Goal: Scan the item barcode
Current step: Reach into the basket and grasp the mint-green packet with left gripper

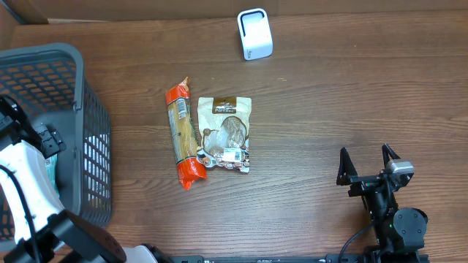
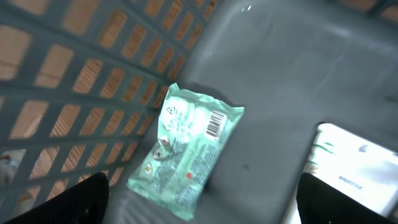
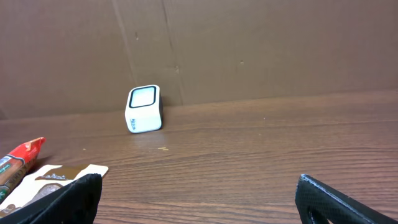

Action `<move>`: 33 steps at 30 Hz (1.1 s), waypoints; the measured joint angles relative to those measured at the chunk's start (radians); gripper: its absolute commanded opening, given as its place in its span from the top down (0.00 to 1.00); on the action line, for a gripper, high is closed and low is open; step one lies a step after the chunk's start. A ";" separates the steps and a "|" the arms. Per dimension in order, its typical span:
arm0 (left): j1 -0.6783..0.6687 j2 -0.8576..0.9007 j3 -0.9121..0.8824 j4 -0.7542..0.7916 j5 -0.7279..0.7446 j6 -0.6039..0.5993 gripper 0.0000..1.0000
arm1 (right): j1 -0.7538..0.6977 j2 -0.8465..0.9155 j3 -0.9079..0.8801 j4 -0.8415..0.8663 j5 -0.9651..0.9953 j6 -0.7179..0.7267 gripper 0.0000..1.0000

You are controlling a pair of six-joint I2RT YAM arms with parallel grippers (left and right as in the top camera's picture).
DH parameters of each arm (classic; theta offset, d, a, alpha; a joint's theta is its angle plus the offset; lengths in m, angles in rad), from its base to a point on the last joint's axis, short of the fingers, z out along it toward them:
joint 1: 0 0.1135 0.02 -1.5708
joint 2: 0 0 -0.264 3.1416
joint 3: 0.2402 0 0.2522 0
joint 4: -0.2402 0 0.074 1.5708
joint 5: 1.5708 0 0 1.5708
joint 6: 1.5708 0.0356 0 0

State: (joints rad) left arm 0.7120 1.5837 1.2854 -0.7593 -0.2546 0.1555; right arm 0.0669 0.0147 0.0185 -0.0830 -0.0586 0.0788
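In the grey basket (image 1: pixel 44 58), the green packet (image 2: pixel 189 149) lies barcode-up between the left gripper (image 2: pixel 203 180)'s wide, empty jaws, its long axis slanting across them; the fully open, empty right gripper (image 1: pixel 368 162) sits well apart.

One scanner (image 1: pixel 254 33), one basket (image 1: pixel 44 58), two table packets (image 1: pixel 185 133), two basket packets (image 2: pixel 186 152)

The dark brown wood-grain desk (image 1: pixel 329 95) carries a grey plastic lattice basket (image 1: pixel 44 55) at 9 o'clock. A small white rounded scanner box (image 1: pixel 254 33) stands at 12 o'clock, near the far edge. At the centre a long orange-ended snack packet (image 1: pixel 183 135) lies flat, with a brown-and-white pouch (image 1: pixel 227 134) just beside it towards 3 o'clock.
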 measured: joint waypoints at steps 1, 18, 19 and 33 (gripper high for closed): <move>0.002 0.018 -0.003 0.005 -0.004 0.014 0.13 | 0.000 0.000 0.000 0.000 0.000 0.000 0.00; 0.002 0.271 -0.018 0.027 -0.162 0.051 0.27 | 0.000 0.000 0.000 0.000 0.000 0.000 0.00; 0.002 0.283 -0.018 0.028 -0.177 0.045 0.27 | 0.000 0.000 0.000 0.000 0.000 0.000 0.00; 0.001 0.356 -0.001 0.080 -0.313 -0.040 0.55 | 0.000 0.000 0.000 -0.001 0.000 0.001 0.00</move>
State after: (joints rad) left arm 0.7132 1.9396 1.2842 -0.6792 -0.5674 0.1150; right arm 0.0669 0.0147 0.0185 -0.0837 -0.0586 0.0795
